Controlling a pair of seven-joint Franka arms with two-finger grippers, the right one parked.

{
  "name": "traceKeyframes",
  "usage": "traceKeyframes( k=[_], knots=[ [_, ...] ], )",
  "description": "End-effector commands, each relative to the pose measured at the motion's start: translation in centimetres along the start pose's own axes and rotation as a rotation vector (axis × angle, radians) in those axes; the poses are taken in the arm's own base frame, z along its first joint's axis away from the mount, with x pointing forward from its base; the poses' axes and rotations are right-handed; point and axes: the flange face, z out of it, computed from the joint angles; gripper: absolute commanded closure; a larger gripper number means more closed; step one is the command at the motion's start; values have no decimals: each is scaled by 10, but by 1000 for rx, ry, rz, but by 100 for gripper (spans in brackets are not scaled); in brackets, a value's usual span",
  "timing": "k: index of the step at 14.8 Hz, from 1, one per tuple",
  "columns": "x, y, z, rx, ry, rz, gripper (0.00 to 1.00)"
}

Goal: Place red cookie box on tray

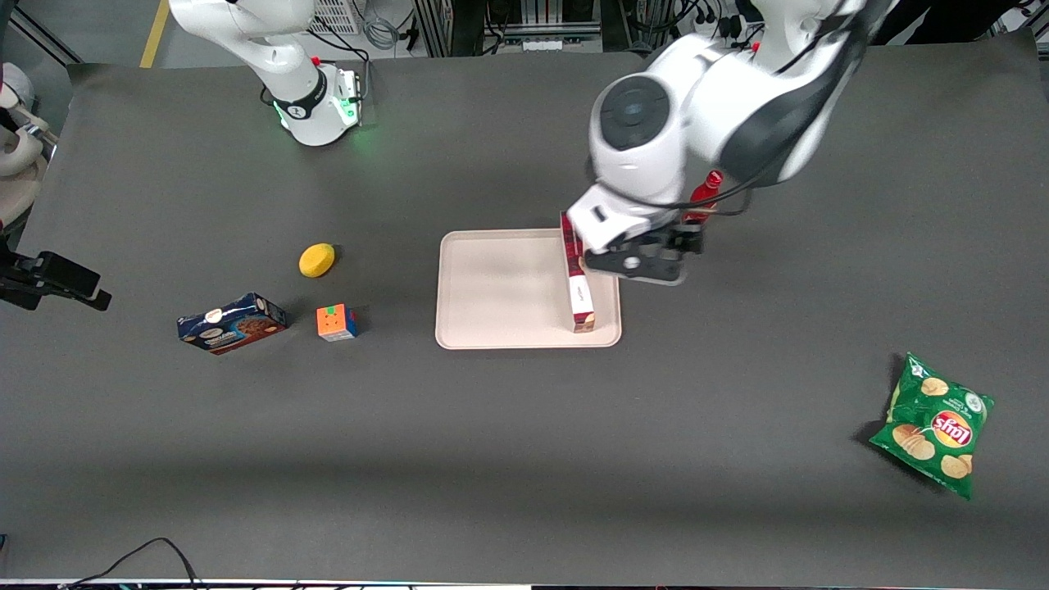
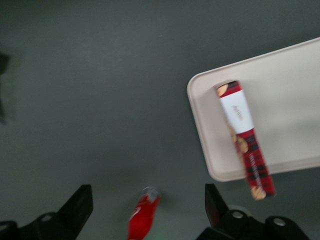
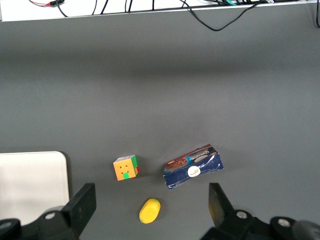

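Down front, the green chip bag (image 1: pixel 934 426) sits nearest the front camera, toward the working arm's end of the table, well out of play. All the action is at the tray (image 1: pixel 492 287), and the red cookie box (image 1: pixel 578 283) is lying along its edge on the working arm's side. From the front it looks not quite fully on the tray; the left wrist view too shows its end farther from the front camera poking out past the rim, so call it mostly on, slightly overhanging.

Where's the gripper (image 1: pixel 647 260)? Hovering just beside the box, off the tray's edge, above the bare mat. In the wrist view the two fingers (image 2: pixel 80 202) are spread wide with nothing between them, and the box (image 2: pixel 245 137) lies well clear of them. The red bottle (image 2: pixel 142 215) stands on the mat below the gripper, just beside the tray (image 2: pixel 295 80).

My read: the drop is made, and this is the release-and-retreat step. The next move calls for carrying on the retreat to the working arm's side, well above that bottle. If the overhang matters, a gentle nudge inward would settle it.

Toward the parked arm's end: blue cookie box (image 1: pixel 232 322), puzzle cube (image 1: pixel 337 322), yellow lemon-like thing (image 1: pixel 316 260), all untouched.
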Motion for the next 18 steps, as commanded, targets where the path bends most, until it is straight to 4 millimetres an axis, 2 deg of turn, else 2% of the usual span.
traceKeyframes(
  k=[1, 2, 4, 6, 9, 12, 14, 16, 18],
  knots=[
    [-6, -113, -44, -82, -29, 135, 0],
    [-10, -151, -55, -95, -9, 140, 0],
    [-24, -210, -74, -90, 32, 115, 0],
    [-39, -253, -85, -79, 51, 52, 0],
    [-59, -314, -87, -83, 48, 19, 0],
    [-70, -347, -85, -116, 45, -6, 0],
    [-67, -353, -74, -165, 47, -38, 0],
    [-61, -362, -45, -213, 68, -74, 0],
    [-64, -364, -42, -216, 77, -86, 0]
  ],
)
